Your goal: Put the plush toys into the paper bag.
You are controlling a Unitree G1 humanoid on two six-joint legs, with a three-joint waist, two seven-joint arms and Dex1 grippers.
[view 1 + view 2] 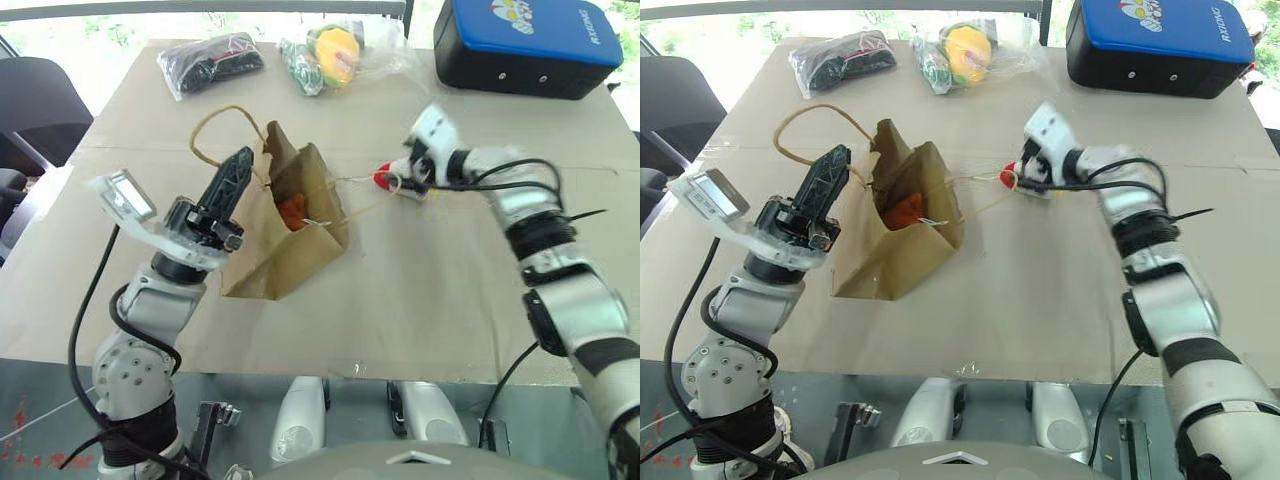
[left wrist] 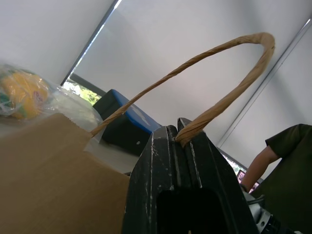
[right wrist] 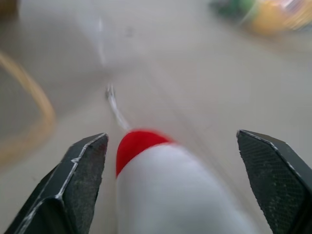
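Left tool (image 1: 836, 163) pinches paper bag (image 1: 902, 245) handle; orange toy (image 1: 905, 211) inside

Looks like a robot test/demo room in an office-type bldg, not a home. Cues: counter (image 1: 420, 300) is covered w/ plain brown cardboard sheeting, seams visible, props laid out on it. At 1 o'clock on the counter, a black hard case w/ blue lid (image 1: 528, 45), equipment-type w/ printed logo. At 11 o'clock, black items in a clear plastic bag (image 1: 211, 62); at 12, a wrapped yellow-green toy (image 1: 330, 52). Dark office chair (image 1: 35, 105) at 9–10 o'clock off the counter edge. Big window behind w/ greenery outside; left wrist view shows roller blinds, window frames, and a person in a dark green shirt (image 2: 287, 170) standing by.
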